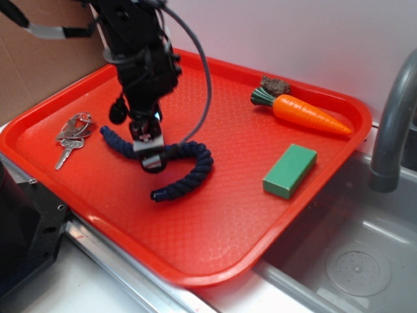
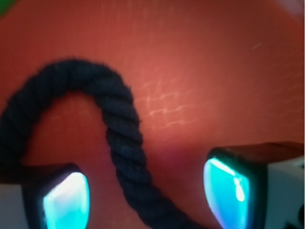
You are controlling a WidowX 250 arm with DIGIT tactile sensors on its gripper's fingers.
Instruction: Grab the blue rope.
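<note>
**Presently: hand lowered over blue rope, jaws apart, no grip made**

Presently the hand (image 1: 151, 151) stands low over the red tray (image 1: 215, 241), directly above the middle stretch of the blue rope (image 1: 195, 166). In the wrist view the two fingertips (image 2: 66, 200) appear at the lower left and lower right corners, set wide apart, with the rope (image 2: 121, 143) running down between them. The rope passes nearer the left fingertip than the right one. A clear band of tray surface shows between the rope and the right fingertip. The jaws are not closed on anything.

The blue rope lies flat on the tray, left of centre. It is a dark navy twisted cord. One end reaches toward the keys (image 1: 71, 134); the body then passes under the hand, curves round to the right and doubles back to a shiny blue end (image 1: 156, 195) nearer the front rim. From the wrist view the cord forms an arch at upper left before descending between the fingers.

Other items on the tray: a bunch of keys near the left rim, well apart from the hand; a green block (image 1: 290, 171) on the right side; an orange carrot (image 1: 306, 113) with a green top near the far right rim, with a small dark brown object (image 1: 275, 84) just behind its top, identity not determinable.

The tray rests on the table beside a metal sink (image 1: 358, 261), its right corner overhanging the basin. A grey faucet (image 1: 394, 117) stands at the right edge.
</note>
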